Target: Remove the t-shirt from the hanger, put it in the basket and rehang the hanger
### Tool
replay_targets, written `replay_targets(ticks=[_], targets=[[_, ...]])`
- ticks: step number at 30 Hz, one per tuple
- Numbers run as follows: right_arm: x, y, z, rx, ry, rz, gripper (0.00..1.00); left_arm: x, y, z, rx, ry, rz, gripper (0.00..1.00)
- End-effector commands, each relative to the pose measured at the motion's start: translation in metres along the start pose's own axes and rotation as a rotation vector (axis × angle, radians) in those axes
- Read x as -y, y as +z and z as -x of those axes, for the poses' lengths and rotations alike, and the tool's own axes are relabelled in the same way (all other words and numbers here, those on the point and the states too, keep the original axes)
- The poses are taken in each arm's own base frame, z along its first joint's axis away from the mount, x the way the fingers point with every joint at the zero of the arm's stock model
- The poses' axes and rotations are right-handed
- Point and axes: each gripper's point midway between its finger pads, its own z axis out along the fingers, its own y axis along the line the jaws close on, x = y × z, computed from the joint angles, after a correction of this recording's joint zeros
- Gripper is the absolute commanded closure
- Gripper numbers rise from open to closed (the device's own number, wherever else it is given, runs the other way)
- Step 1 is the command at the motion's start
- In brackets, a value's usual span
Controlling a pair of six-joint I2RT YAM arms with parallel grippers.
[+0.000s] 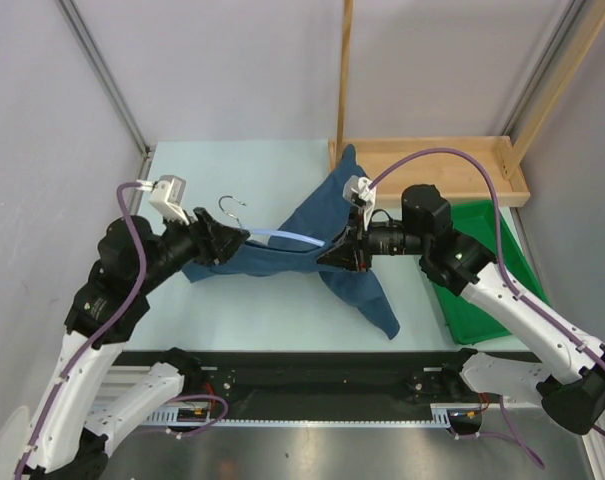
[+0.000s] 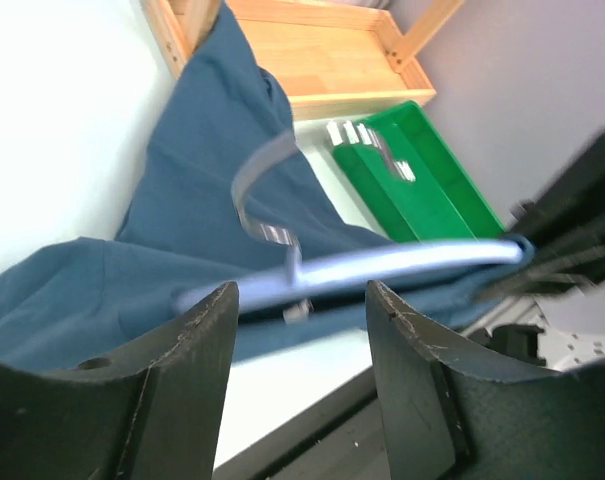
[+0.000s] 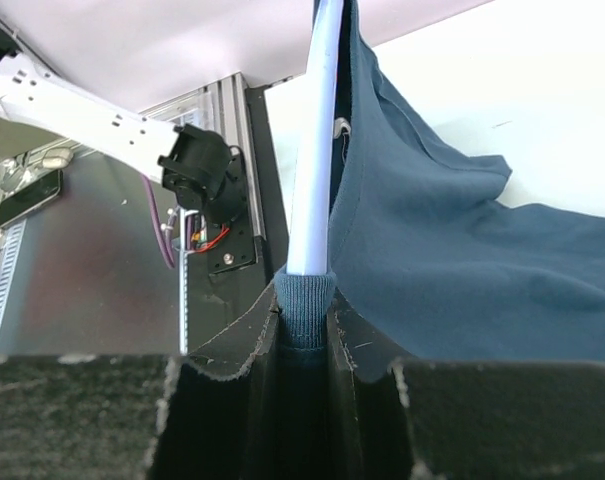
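Robot lab cell — white panels (image 1: 232,70), aluminium posts (image 1: 104,75).

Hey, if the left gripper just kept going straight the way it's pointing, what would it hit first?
Most likely the hanger. Its pale blue bar crosses just ahead of the left gripper, which is open, and the t-shirt lies behind it. Blur leaves the depth uncertain.

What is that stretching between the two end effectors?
A bare stretch of the pale blue hanger, with the blue t-shirt drooping beneath it. The top view shows this clearly.
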Motion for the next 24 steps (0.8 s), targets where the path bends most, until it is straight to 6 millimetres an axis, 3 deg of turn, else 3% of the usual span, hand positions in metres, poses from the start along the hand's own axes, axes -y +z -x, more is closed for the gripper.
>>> replay_targets(ticks=[1, 5, 7, 10, 11, 13, 14, 17, 19, 20, 24], targets=[[-0.030, -0.007, 0.039, 0.109, -0.123, 0.086, 1.00, -0.004, 0.014, 0.021, 0.054, 0.036, 0.032, 0.41], [-0.034, -0.007, 0.036, 0.099, -0.121, 0.087, 1.00, -0.008, 0.028, 0.018, 0.032, 0.047, 0.037, 0.44], [-0.035, -0.006, 0.036, 0.098, -0.119, 0.092, 1.00, -0.007, 0.031, 0.018, 0.030, 0.049, 0.027, 0.51], [-0.037, -0.004, 0.032, 0.088, -0.109, 0.092, 1.00, -0.008, 0.036, 0.020, 0.038, 0.062, 0.023, 0.79], [-0.038, -0.003, 0.029, 0.079, -0.098, 0.090, 0.98, -0.011, 0.036, 0.027, 0.056, 0.071, 0.052, 1.00], [-0.033, -0.004, 0.023, 0.062, -0.060, 0.048, 0.83, -0.015, 0.035, 0.037, 0.081, 0.076, 0.093, 1.00], [-0.030, -0.003, 0.017, 0.050, -0.037, 0.026, 0.58, -0.013, 0.033, 0.047, 0.101, 0.088, 0.104, 1.00], [-0.009, -0.009, 0.000, 0.035, 0.057, -0.129, 0.01, -0.010, 0.024, 0.070, 0.165, 0.105, 0.130, 1.00], [0.001, -0.017, -0.011, 0.039, 0.085, -0.210, 0.00, -0.011, 0.022, 0.078, 0.180, 0.104, 0.155, 1.00], [0.014, -0.018, -0.029, 0.016, 0.109, -0.272, 0.00, -0.007, 0.017, 0.086, 0.199, 0.107, 0.150, 1.00], [0.018, -0.023, -0.059, 0.001, 0.146, -0.299, 0.00, 0.002, 0.015, 0.093, 0.200, 0.098, 0.128, 1.00]])
